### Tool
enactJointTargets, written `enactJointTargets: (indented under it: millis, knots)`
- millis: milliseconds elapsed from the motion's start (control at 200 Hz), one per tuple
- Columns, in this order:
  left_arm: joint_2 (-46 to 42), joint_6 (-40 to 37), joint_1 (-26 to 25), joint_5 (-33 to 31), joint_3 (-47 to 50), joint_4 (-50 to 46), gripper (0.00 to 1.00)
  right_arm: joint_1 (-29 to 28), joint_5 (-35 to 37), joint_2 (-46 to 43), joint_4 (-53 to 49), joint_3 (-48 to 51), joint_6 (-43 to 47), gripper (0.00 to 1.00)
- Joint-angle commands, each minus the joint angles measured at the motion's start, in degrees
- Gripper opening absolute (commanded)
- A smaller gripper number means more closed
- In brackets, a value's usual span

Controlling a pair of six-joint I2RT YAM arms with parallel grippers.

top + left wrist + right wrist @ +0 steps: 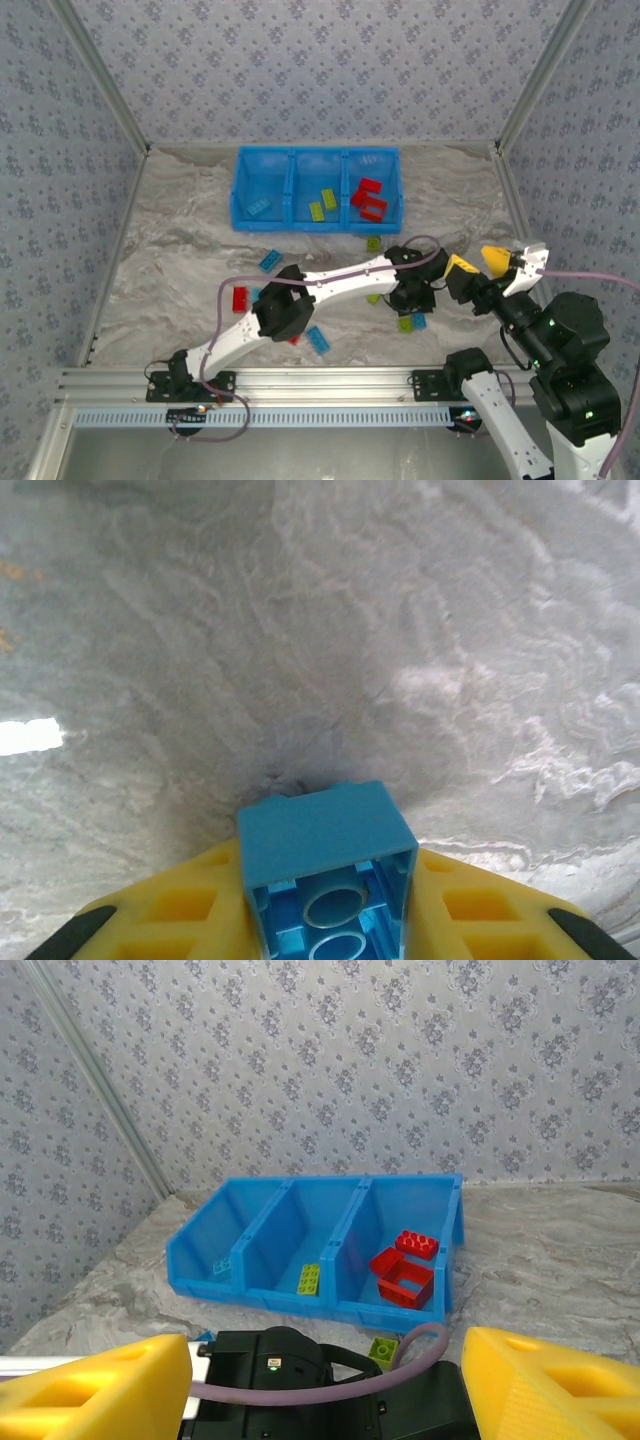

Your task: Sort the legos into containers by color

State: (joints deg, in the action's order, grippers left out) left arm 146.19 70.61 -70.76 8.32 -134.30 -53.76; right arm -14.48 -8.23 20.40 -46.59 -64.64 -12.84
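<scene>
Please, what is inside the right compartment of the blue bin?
Three red legos lie inside the right compartment. Its front wall hides the nearest floor, so anything there cannot be seen.

the right pincer (325, 1388) is standing open, its yellow fingers (95, 1390) sitting wide apart at the bottom corners. between them a black arm (285, 1375) is carrying a purple cable (400, 1360). beyond, a blue bin (285, 1300) is resting on the marbled worktop (545, 1250), holding a light blue brick (221, 1268) on the left, two green bricks (309, 1278) in the middle and three red bricks (404, 1278) on the right. another green brick (382, 1349) is lying just before the bin.
</scene>
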Motion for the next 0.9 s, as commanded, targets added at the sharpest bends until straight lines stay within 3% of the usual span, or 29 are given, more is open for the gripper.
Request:
enactJointTargets:
  millis: [0,220,410,575,655,779,824,894]
  knots:
    - [0.07,-2.76,0.33,-4.7,-4.62,-1.67,0.29,0.07,-0.86,0.34,0.32,0.05,-0.04,0.74]
    - [-10.14,-6.59,1.96,-13.8,-4.64,-5.5,0.28,0.12,-7.98,3.29,4.3,-3.2,0.11,0.74]
    - [-25.55,-9.01,7.16,-18.88,9.58,-4.94,0.28,0.3,-17.54,10.23,8.98,-5.32,-0.07,0.7]
    - [-38.1,-13.19,14.73,-22.96,23.58,-5.19,0.28,-2.01,-17.63,13.56,16.24,0.0,-0.94,0.69]
    - [-43.34,-15.56,20.28,-22.38,30.47,-4.43,0.28,-9.08,-12.95,17.64,18.34,-0.05,0.34,0.69]
    - [-48.82,-19.97,28.99,-21.72,37.72,-2.93,0.28,-34.4,8.18,27.62,19.93,-3.05,9.49,0.71]
    - [-49.77,-22.11,32.1,-21.2,39.01,-2.17,0.28,-40.1,12.07,31.84,21.99,-5.05,11.32,0.71]
    - [-50.08,-25.51,36.41,-20.08,39.9,-0.66,0.28,-42.72,11.34,37.27,26.99,-6.02,10.46,0.71]
